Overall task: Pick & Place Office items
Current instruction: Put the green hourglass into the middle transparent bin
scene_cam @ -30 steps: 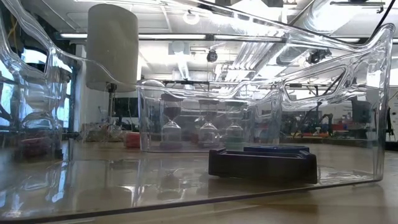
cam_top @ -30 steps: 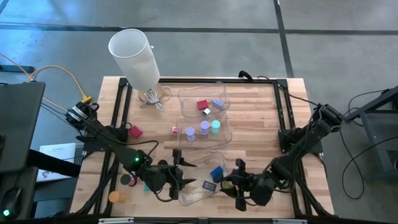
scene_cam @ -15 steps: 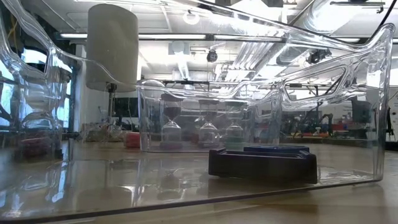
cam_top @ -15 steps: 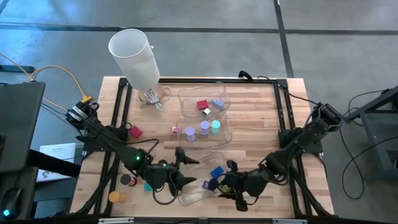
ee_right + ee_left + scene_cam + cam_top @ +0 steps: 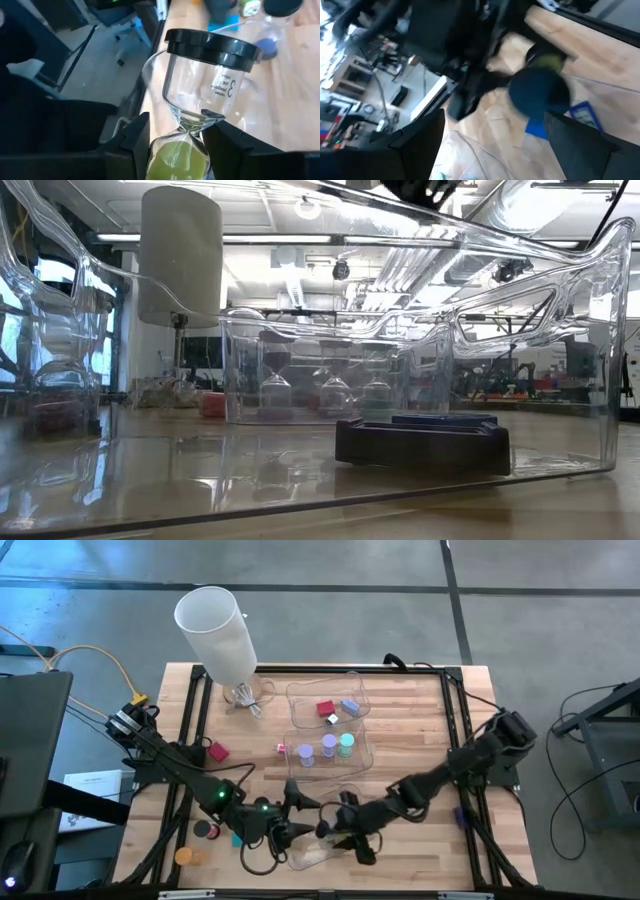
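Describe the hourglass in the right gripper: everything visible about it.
The hourglass is clear glass with a black round end cap and green sand in the bulb nearest the camera. Small printed text with a "3" marks the emptier bulb. The right gripper is shut on its narrow waist, holding it off the wooden table, above the near clear tray.

Wooden table (image 5: 410,730): 3 clear trays (image 5: 352,698), red block (image 5: 218,752), orange cylinder (image 5: 184,856), black cylinder (image 5: 203,829).
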Robot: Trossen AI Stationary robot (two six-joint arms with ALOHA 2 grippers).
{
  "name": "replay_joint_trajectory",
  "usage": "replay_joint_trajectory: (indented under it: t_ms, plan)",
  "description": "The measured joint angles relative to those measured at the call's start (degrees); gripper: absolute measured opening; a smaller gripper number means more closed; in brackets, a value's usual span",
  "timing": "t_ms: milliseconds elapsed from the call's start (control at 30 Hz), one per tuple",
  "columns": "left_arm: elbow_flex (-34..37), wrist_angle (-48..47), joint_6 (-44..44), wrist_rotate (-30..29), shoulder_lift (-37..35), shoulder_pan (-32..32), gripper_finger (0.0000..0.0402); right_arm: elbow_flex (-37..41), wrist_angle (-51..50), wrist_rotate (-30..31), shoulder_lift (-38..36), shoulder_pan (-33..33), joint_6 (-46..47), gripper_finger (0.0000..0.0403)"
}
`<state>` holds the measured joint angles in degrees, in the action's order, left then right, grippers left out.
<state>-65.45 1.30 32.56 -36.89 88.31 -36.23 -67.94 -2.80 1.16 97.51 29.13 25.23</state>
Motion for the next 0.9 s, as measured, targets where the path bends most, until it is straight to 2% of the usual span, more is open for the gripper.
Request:
replay_joint_trajectory:
  t_ms: [267,633,900]
  plan:
    - [0.0,-1.5,2.1,9.5,0.0,-0.4,0.0331,0.0,2.3,-4.9,0.2,-2.6,-1.8,0.0145]
    - [0.0,-1.7,2.9,11.6,1.6,3.1,0.0331,0.0,2.2,-6.5,0.2,-5.1,-4.1,0.0145]
    - [0.0,0.8,-6.0,13.1,1.9,4.3,0.0331,0.0,2.1,-7.6,0.2,-5.2,-4.5,0.0145]
